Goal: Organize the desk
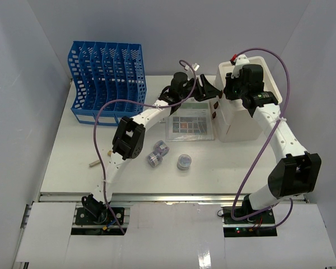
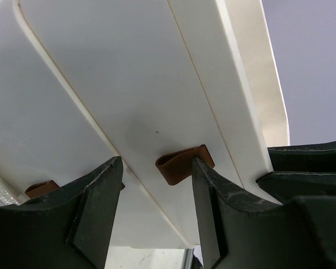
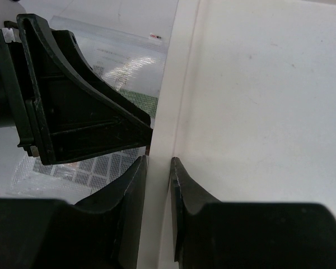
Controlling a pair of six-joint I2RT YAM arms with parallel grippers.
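The counter (image 1: 78,162) fills the middle of my overhead view, and the cream drawer cabinet (image 1: 238,120) stands at its upper right. My right end effector (image 3: 158,161) is clamped narrow on the cabinet's thin top wall. My left end effector (image 2: 157,162) stands wide at the cabinet's front, jaws either side of a brown pull tab (image 2: 182,163) that lies nearer one finger than the other. My worry is the pull: the tab looks soft, so an off-centre close could let it slide out. If the drawer sticks, I judge the whole cabinet could tip or skid toward the clear pouch (image 1: 190,124) just beside it, since the only brace is a pinch on a slim edge. The two end effectors sit close together, so a careless retreat risks a knock.
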